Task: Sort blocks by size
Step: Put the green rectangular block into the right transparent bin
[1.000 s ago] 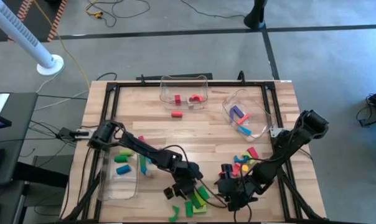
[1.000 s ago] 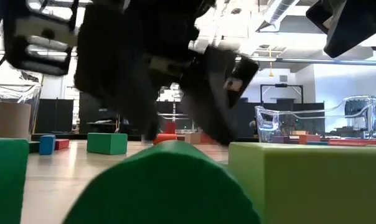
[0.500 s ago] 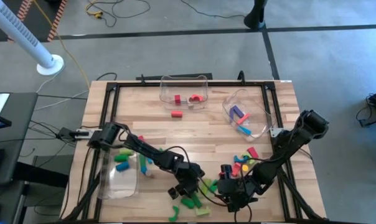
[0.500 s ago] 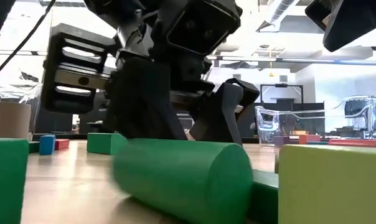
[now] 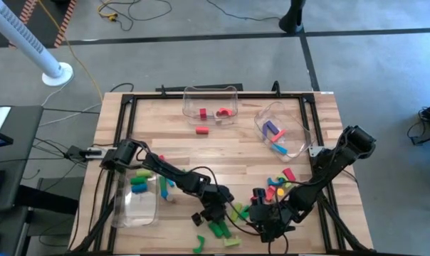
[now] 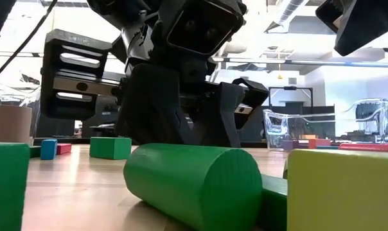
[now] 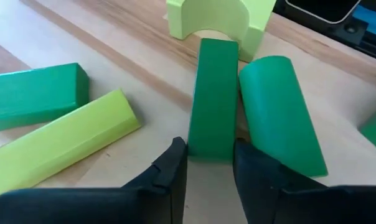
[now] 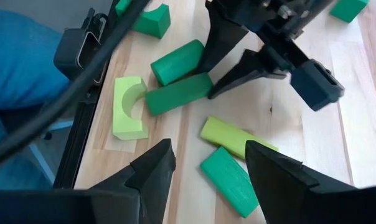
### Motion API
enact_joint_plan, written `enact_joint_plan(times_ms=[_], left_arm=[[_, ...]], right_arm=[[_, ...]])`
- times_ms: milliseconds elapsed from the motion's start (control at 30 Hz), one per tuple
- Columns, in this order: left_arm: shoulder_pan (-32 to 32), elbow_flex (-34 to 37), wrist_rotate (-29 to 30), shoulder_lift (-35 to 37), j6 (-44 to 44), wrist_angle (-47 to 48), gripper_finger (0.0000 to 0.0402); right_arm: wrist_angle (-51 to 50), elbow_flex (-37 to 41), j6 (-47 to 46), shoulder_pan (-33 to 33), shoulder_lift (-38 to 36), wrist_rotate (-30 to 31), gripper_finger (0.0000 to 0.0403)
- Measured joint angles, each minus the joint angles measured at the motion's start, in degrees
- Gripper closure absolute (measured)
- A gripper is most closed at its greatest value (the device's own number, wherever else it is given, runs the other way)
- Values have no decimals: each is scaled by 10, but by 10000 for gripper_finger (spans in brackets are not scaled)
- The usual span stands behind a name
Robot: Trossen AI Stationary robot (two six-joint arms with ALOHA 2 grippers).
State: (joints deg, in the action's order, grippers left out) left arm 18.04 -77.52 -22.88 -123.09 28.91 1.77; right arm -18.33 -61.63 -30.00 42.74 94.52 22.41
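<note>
Left gripper (image 7: 210, 163): my jaws pinch the green bar's (image 7: 211, 93) end, low on the table. Risk: shallow grip; bar pivots against the touching cylinder (image 7: 276, 112). Right gripper (image 8: 206, 165): apart, hovering nearby.

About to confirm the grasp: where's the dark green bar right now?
The dark green bar lies on the table at the near edge, between the left gripper fingers, with a green cylinder alongside it and a light green arch at its far end.

I've got a green cylinder (image 6: 194, 183) lying front and centre on the desk (image 6: 72, 192), a dark gripper (image 6: 181, 125) right behind it, a yellow-green block (image 6: 342, 189) lower right.
</note>
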Motion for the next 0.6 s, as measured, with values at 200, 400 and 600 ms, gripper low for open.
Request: enact_joint_plan(times_ms=[200,400,600], left_arm=[[-2,0,4,0,7,4,298],[-19,-1,6,2,15,30,298],[-39,-1,6,7,17,62,298]], right_arm=[[0,0,0,0,0,0,173],[-1,0,0,0,0,0,173],[-31,0,-14,0,0,0,173]])
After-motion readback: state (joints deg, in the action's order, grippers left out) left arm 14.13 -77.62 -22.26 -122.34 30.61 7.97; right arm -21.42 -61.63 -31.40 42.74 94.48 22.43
